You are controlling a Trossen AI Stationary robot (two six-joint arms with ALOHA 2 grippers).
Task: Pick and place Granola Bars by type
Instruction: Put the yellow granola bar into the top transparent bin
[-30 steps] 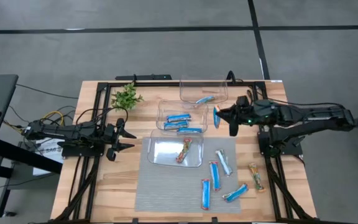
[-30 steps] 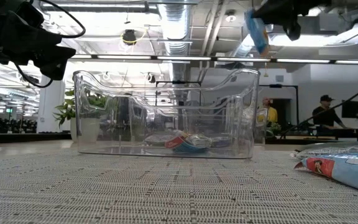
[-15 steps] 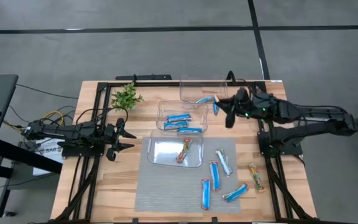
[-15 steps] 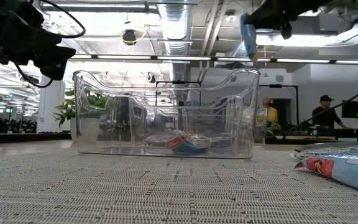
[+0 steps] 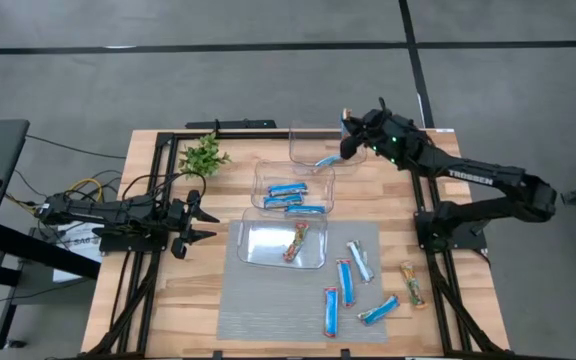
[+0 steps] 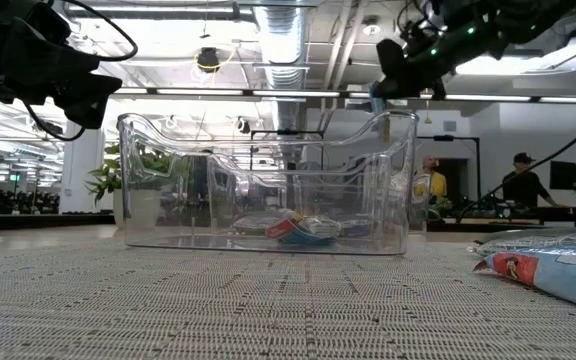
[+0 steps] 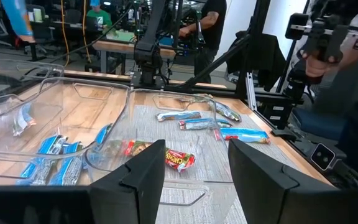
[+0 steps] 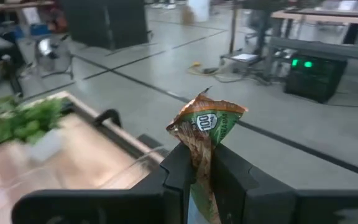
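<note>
Above the far bin (image 5: pixel 326 143), the right gripper (image 5: pixel 351 125) is pinching a bar (image 8: pixel 204 127) for placement, next calling for lowering and release inside the walls, while the left gripper (image 5: pixel 200 222) is waiting, fingers spread, at the table's left.

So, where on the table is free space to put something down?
Bare wood lies between the plant and the far bin, and along the left table edge beside the grey mat. The mat's near-left part is also free. It is crowded on the right, where loose granola bars lie.
</note>
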